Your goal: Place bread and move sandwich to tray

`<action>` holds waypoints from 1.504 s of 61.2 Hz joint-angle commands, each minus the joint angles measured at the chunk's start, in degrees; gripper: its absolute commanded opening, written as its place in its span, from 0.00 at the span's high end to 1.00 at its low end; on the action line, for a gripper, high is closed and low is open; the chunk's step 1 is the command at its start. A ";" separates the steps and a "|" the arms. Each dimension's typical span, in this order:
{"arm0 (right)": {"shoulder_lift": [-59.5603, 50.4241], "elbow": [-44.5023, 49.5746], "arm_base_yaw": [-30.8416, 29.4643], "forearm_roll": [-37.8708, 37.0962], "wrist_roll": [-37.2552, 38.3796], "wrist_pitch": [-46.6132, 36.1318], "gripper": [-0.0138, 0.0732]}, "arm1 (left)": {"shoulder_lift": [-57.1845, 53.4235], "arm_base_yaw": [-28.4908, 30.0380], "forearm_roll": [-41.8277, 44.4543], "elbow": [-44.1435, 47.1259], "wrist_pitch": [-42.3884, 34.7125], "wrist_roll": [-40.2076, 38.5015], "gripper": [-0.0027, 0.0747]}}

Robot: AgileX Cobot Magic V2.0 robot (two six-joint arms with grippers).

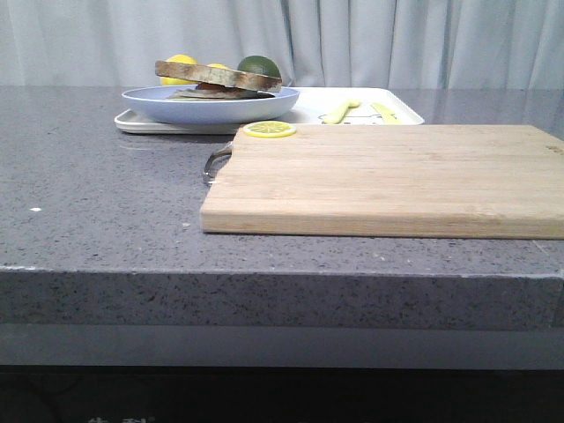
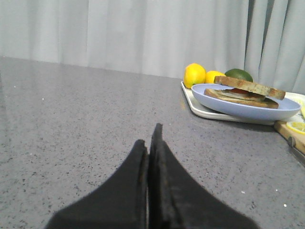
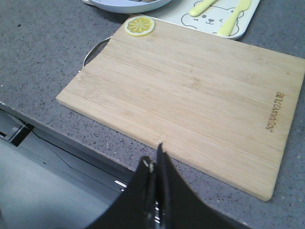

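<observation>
The sandwich (image 1: 216,84) lies on a round light-blue plate (image 1: 150,104), and the plate stands on the white tray (image 1: 304,104) at the back of the counter. The bread (image 1: 211,73), a brown-crusted slice, lies on top of the sandwich, tilted. In the left wrist view the bread (image 2: 250,86) covers a red layer and a lower slice on the plate (image 2: 248,109). My left gripper (image 2: 148,134) is shut and empty over bare counter, well short of the tray (image 2: 200,109). My right gripper (image 3: 152,155) is shut and empty at the counter's front edge. Neither gripper shows in the front view.
A wooden cutting board (image 1: 388,176) lies in front of the tray, with a lemon slice (image 1: 270,129) on its back left corner. Two lemons (image 2: 194,75) and a green fruit (image 2: 238,74) sit behind the plate. Yellow cutlery (image 1: 339,110) lies on the tray's right part.
</observation>
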 commanded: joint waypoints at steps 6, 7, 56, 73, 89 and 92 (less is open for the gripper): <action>0.14 -1.34 0.14 -0.58 -0.01 -3.68 0.92 | -1.45 -0.40 -0.48 0.25 -6.87 0.33 0.99; 0.14 -1.34 0.14 -0.58 -0.01 -3.68 0.92 | -1.45 -0.40 -0.48 0.25 -6.87 0.33 0.99; 0.14 -1.34 0.14 -0.58 -0.01 -3.68 0.92 | -1.34 -3.83 1.38 0.25 -6.76 0.33 0.99; 0.14 -1.34 0.14 -0.58 -0.01 -3.68 0.92 | -1.34 -3.83 1.38 0.25 -6.76 0.33 0.99; 0.14 -1.11 0.14 -0.58 -0.01 -3.99 0.92 | -1.34 -3.83 1.38 0.25 -6.76 0.33 0.99; -0.27 -0.40 0.14 -0.58 -0.01 -4.18 0.92 | -1.34 -3.83 1.38 0.25 -6.76 0.33 0.99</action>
